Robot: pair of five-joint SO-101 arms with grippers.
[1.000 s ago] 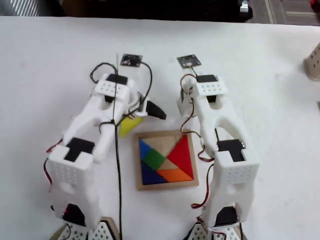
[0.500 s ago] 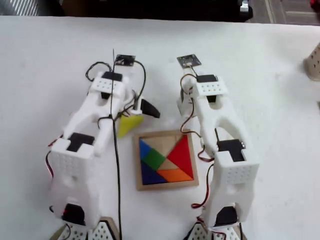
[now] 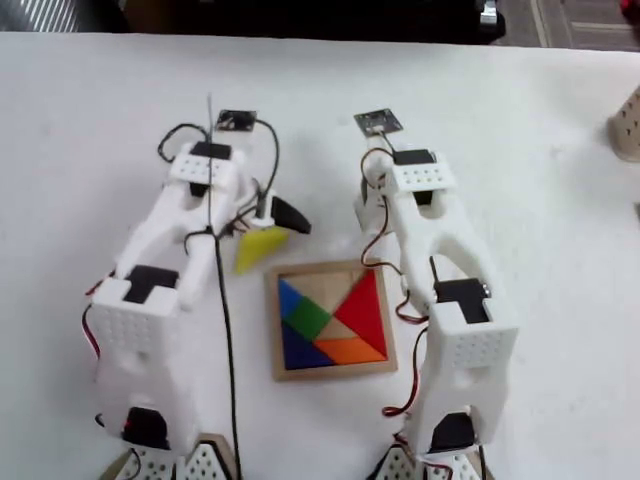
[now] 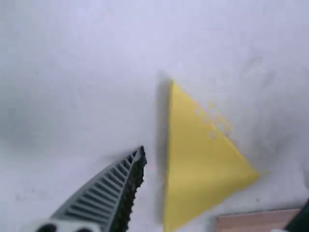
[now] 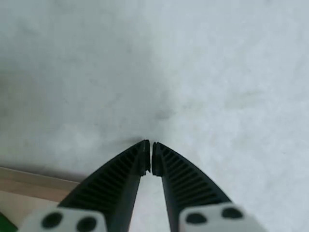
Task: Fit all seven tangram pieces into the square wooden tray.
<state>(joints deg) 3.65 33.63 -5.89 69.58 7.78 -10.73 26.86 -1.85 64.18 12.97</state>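
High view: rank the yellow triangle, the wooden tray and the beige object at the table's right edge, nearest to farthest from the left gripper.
1. Yellow triangle, on the table between the open jaws of the left gripper.
2. Wooden tray, next over, at mid-table.
3. Beige object, far off at the right edge.

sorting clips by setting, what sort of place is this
Probably a robotics lab or hobby bench: the left arm and right arm stand on a white table, with small wired circuit boards and a tangram tray between them.
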